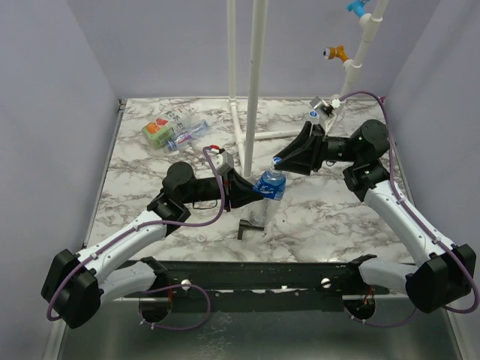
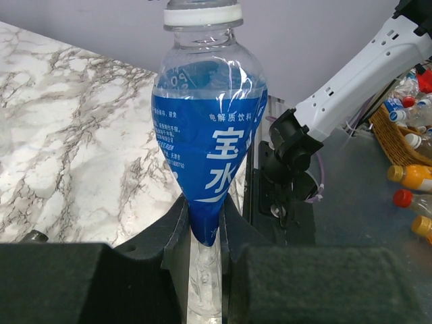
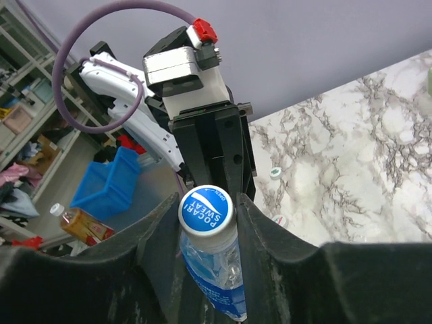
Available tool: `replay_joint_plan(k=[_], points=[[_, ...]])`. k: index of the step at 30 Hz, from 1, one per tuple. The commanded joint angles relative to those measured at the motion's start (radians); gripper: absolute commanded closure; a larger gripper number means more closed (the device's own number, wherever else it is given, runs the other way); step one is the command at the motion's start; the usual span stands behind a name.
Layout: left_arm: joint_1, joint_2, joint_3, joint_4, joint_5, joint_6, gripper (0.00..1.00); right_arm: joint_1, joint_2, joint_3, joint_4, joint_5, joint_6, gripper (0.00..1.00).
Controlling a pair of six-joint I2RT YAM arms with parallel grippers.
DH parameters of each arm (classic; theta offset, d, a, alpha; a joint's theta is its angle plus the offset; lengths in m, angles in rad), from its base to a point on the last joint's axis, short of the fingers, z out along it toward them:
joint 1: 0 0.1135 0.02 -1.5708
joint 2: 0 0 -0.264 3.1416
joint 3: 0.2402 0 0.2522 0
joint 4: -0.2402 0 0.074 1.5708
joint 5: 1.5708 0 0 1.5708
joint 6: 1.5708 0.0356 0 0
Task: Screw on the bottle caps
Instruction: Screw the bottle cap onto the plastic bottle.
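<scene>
A clear bottle with a blue label point(image 1: 270, 186) is held upright above the middle of the table. My left gripper point(image 1: 257, 189) is shut on its lower body; in the left wrist view the bottle point(image 2: 209, 135) is pinched between the jaws of that gripper point(image 2: 204, 229). The bottle wears a blue-and-white cap point(image 3: 206, 208). My right gripper point(image 3: 206, 202) is closing around that cap from the right, and it also shows in the top view point(image 1: 280, 163). Two loose caps point(image 3: 275, 173) point(image 3: 280, 220) lie on the marble.
Two more bottles lie at the back left, one with a green and orange label point(image 1: 159, 133) and one with a blue label point(image 1: 187, 136). Tall white pipes point(image 1: 255, 75) stand behind the middle. A black T-shaped tool point(image 1: 247, 227) lies in front of the held bottle.
</scene>
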Motion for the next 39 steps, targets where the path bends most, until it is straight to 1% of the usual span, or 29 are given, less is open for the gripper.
replay_joint_plan(k=[1,4,6,9,11,17,22,27,31,35,39], points=[[0.009,0.011,0.011,0.026,-0.008,-0.001,1.00,-0.004,-0.008,-0.001,-0.061,0.043,-0.037,0.63],[0.009,0.020,0.012,0.018,-0.054,0.006,1.00,-0.004,-0.014,0.005,-0.126,0.084,-0.068,0.74],[0.010,0.028,0.017,0.007,-0.117,0.019,1.00,-0.004,-0.019,0.014,-0.195,0.129,-0.106,0.79],[0.008,0.038,0.029,-0.006,-0.246,0.035,1.00,-0.004,-0.027,0.038,-0.319,0.222,-0.161,0.86],[-0.010,0.042,0.039,-0.011,-0.350,0.061,1.00,-0.003,-0.032,0.059,-0.424,0.297,-0.190,0.87],[-0.141,0.075,0.108,-0.042,-0.655,0.198,1.00,0.009,-0.020,0.159,-0.726,0.551,-0.257,0.88],[-0.266,0.173,0.216,-0.042,-0.909,0.297,1.00,0.021,0.003,0.235,-0.894,0.738,-0.246,0.91],[-0.345,0.309,0.343,-0.039,-1.120,0.368,1.00,0.037,0.016,0.283,-0.985,0.880,-0.222,0.94],[-0.374,0.395,0.420,-0.019,-1.219,0.382,1.00,0.050,0.034,0.321,-1.045,0.978,-0.212,0.95],[-0.390,0.468,0.479,-0.011,-1.267,0.386,1.00,0.064,0.059,0.356,-1.092,1.062,-0.187,0.98],[-0.402,0.515,0.513,-0.010,-1.301,0.395,1.00,0.073,0.075,0.370,-1.100,1.101,-0.155,0.98]])
